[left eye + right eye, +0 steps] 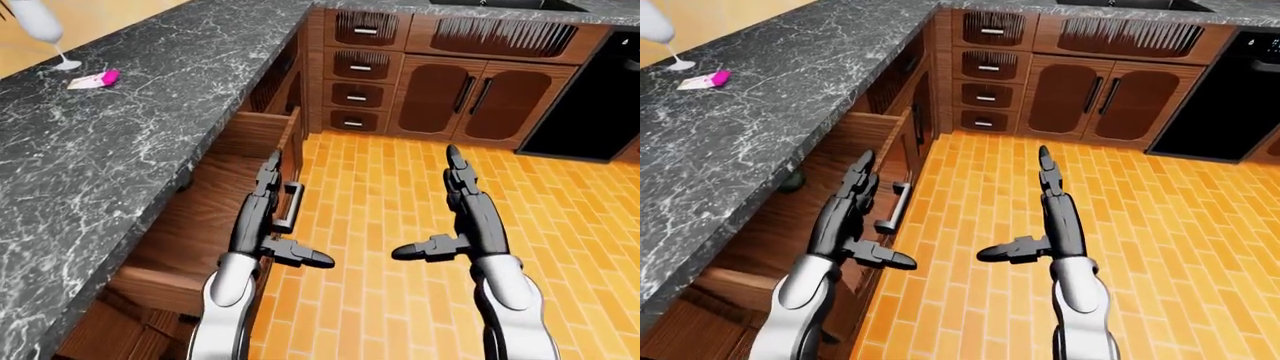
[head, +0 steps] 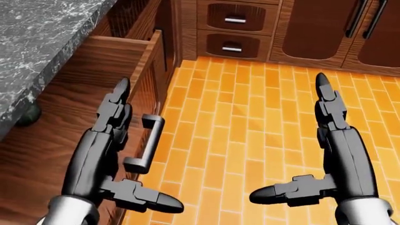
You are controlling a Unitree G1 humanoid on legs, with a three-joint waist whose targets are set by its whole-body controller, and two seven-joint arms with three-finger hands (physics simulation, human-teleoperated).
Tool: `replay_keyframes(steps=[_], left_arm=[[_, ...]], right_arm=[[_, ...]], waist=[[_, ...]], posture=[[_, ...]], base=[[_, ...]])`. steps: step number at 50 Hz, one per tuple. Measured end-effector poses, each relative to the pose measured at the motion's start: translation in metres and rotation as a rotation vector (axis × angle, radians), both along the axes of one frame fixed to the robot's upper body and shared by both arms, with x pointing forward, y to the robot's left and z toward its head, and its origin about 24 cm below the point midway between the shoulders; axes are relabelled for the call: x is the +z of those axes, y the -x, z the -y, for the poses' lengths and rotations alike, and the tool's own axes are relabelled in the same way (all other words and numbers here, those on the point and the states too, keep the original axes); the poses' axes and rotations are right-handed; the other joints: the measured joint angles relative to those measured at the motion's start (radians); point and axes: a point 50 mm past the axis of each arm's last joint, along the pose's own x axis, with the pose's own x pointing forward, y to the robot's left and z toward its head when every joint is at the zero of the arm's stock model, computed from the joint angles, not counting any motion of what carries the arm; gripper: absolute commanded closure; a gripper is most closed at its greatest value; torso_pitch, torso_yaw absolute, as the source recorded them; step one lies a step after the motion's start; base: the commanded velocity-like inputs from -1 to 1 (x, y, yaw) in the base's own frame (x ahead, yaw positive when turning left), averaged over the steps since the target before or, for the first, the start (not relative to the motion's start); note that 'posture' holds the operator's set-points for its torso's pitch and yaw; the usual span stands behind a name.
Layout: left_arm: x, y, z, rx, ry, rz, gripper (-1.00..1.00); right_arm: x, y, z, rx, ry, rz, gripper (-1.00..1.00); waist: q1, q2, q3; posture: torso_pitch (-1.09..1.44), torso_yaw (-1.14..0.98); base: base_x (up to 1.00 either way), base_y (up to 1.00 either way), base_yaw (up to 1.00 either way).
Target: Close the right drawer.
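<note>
A wooden drawer [image 1: 215, 202] stands pulled out from under the dark marble counter [image 1: 120, 127] on the left; a dark round object lies inside it. Its metal handle [image 2: 145, 143] is on the drawer face. My left hand [image 2: 118, 154] is open, fingers straight, held above the open drawer by its front edge, just left of the handle, thumb pointing right below it. My right hand [image 2: 319, 159] is open and empty over the orange brick floor, well right of the drawer, thumb pointing left.
A bank of closed small drawers [image 1: 360, 71] and cabinet doors [image 1: 470, 97] stands at the top. A black appliance [image 1: 590, 97] is at the top right. A white glass [image 1: 40, 26] and a pink item [image 1: 95, 79] sit on the counter. Brick floor [image 1: 400, 225] lies between.
</note>
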Motion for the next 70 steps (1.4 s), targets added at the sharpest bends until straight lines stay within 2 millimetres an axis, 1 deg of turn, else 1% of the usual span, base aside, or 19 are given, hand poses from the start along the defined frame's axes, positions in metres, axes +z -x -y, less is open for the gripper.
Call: replay_keyframes(steps=[10, 16, 24, 30, 37, 45, 52, 61, 70], left_arm=[[-0.01, -0.006, 0.016, -0.064, -0.009, -0.022, -1.0], [-0.024, -0.009, 0.022, -0.082, -0.025, -0.056, -1.0], [-0.055, -0.016, 0.023, -0.079, -0.039, -0.136, -1.0], [-0.074, -0.021, 0.017, -0.048, -0.041, -0.179, -1.0], [-0.086, -0.026, 0.016, -0.042, -0.024, -0.163, -1.0], [-0.095, -0.035, 0.01, -0.021, -0.01, -0.148, -1.0], [-0.1, -0.046, -0.001, 0.011, 0.01, -0.134, -1.0], [-0.098, -0.047, -0.019, 0.094, 0.017, -0.131, -1.0], [-0.095, -0.05, -0.025, 0.108, 0.02, -0.133, -1.0]], right_arm=[[0.0, 0.001, 0.003, -0.007, -0.005, -0.001, -1.0], [0.001, 0.003, 0.006, -0.023, -0.01, 0.008, -1.0], [0.002, 0.002, 0.003, -0.013, -0.011, 0.011, -1.0], [0.0, 0.001, 0.003, -0.01, -0.013, 0.007, -1.0], [0.001, 0.002, 0.003, -0.009, -0.013, 0.009, -1.0], [0.003, 0.002, 0.002, -0.007, -0.011, 0.013, -1.0], [0.002, 0.0, 0.0, 0.001, -0.011, 0.011, -1.0], [-0.001, 0.0, 0.001, -0.005, -0.01, 0.003, -1.0], [0.0, 0.0, 0.0, 0.001, -0.012, 0.006, -1.0]], waist=[[0.004, 0.001, -0.01], [0.004, -0.001, -0.014], [0.005, -0.004, -0.011], [0.004, -0.005, -0.006], [0.005, -0.003, -0.007], [-0.003, -0.002, -0.01], [-0.013, 0.0, -0.015], [-0.023, 0.007, -0.018], [-0.021, 0.009, -0.019]], posture=[[0.0, 0.0], [0.0, 0.0], [0.0, 0.0], [0.0, 0.0], [0.0, 0.0], [0.0, 0.0], [0.0, 0.0], [0.0, 0.0], [0.0, 0.0]], base=[[0.0, 0.0, 0.0], [0.0, 0.0, 0.0], [0.0, 0.0, 0.0], [0.0, 0.0, 0.0], [0.0, 0.0, 0.0], [0.0, 0.0, 0.0], [0.0, 0.0, 0.0], [0.0, 0.0, 0.0], [0.0, 0.0, 0.0]])
